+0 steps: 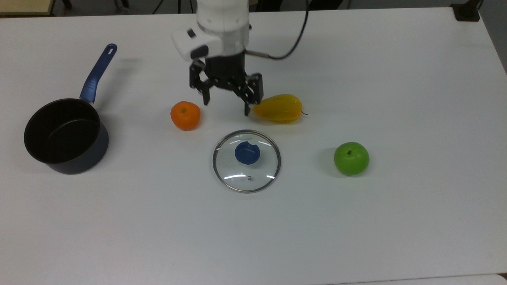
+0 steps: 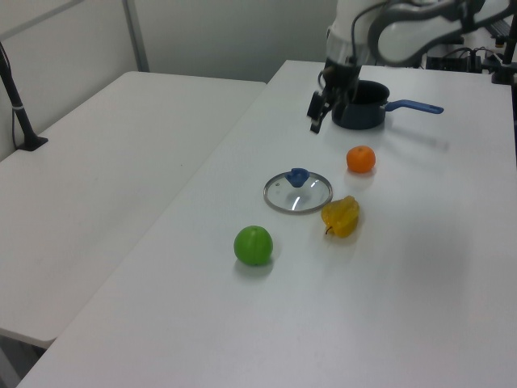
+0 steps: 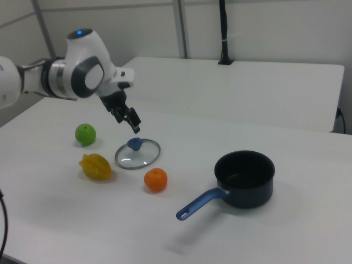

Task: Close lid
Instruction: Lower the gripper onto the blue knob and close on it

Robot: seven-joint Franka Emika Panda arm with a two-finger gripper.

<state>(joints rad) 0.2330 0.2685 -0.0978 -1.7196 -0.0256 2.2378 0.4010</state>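
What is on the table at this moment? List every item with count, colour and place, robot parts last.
lid: 1, clear glass with silver rim and blue knob, flat on the table, mid top view.
saucepan: 1, dark with blue handle, uncovered, top view's left.
orange fruit: 1, orange, between saucepan and lid.
yellow fruit: 1, yellow, above the lid in the top view.
green apple: 1, green, top view's right of lid.
table: 1, white.
gripper: 1, black fingers open, above the table, holding nothing.

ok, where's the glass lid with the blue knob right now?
The glass lid lies flat on the white table mid-frame in the top view, between the orange and green apple, below the yellow fruit.
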